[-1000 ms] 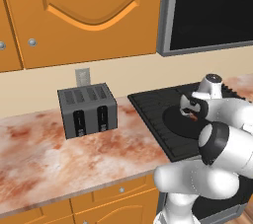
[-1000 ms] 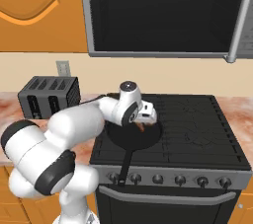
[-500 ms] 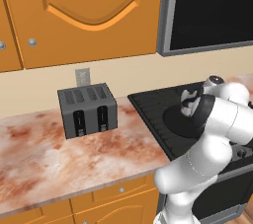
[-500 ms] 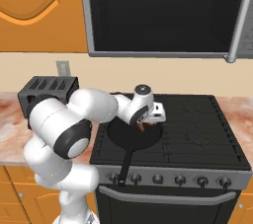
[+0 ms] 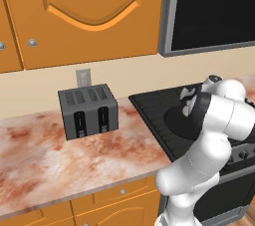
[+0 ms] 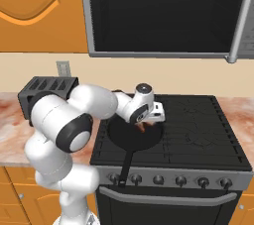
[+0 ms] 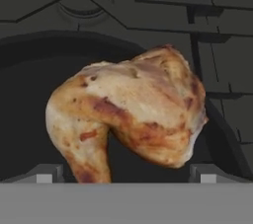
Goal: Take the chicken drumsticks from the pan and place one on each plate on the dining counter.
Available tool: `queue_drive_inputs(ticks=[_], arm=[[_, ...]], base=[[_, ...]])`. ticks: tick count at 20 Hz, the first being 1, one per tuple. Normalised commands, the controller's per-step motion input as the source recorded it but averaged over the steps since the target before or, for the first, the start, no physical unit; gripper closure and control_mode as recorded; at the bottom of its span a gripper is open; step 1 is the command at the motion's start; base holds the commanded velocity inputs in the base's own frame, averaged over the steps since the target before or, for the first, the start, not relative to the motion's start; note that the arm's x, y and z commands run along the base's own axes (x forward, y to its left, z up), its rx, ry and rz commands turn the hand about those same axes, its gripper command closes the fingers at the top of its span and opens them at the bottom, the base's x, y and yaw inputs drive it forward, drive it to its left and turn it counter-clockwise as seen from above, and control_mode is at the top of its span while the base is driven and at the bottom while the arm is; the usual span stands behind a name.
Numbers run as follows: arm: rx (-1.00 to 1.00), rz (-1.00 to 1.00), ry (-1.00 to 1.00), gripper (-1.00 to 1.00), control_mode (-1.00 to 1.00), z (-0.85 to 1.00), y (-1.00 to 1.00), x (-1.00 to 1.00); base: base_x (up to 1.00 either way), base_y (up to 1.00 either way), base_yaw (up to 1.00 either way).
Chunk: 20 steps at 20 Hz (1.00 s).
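Observation:
A golden-brown chicken drumstick (image 7: 128, 112) lies in the round black pan (image 7: 29, 94) and looms close in the hand view. My gripper (image 7: 126, 173) is open, one fingertip (image 7: 45, 172) on each side of the meat, with gaps between tips and meat. In the right base view the gripper (image 6: 148, 124) hangs low over the pan (image 6: 130, 137), and a brown bit of drumstick (image 6: 143, 127) shows under it. The pan's long handle (image 6: 126, 165) points at the stove's front. From the left base view the pan (image 5: 175, 120) is partly hidden by my arm. The plates and the dining counter are out of view.
The pan sits on the black ridged stove top (image 6: 198, 130), control knobs along its front. A dark microwave (image 6: 163, 16) hangs above. A grey toaster (image 5: 88, 113) stands on the marbled worktop (image 5: 60, 160) to the left, orange cabinets above and below.
The arm has stretched out and the hand has shifted to the right over the pan, at about the same height. The jaws stayed open.

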Motion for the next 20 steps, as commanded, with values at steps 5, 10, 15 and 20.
queue_drive_inputs(ticks=[5,10,15,20], arm=[[0.00,0.00,0.04,-1.00,-1.00,-0.30,0.27,0.12],[0.00,0.00,0.07,-1.00,-1.00,-0.66,-0.02,0.57],[0.00,-0.01,0.06,-1.00,-1.00,-0.92,-0.08,-0.12],[0.02,-0.15,0.02,-1.00,-1.00,-1.00,0.00,-0.84]], base=[[0.00,0.00,0.00],[0.00,0.00,0.00],[0.00,0.00,0.00],[0.00,0.00,0.00]])
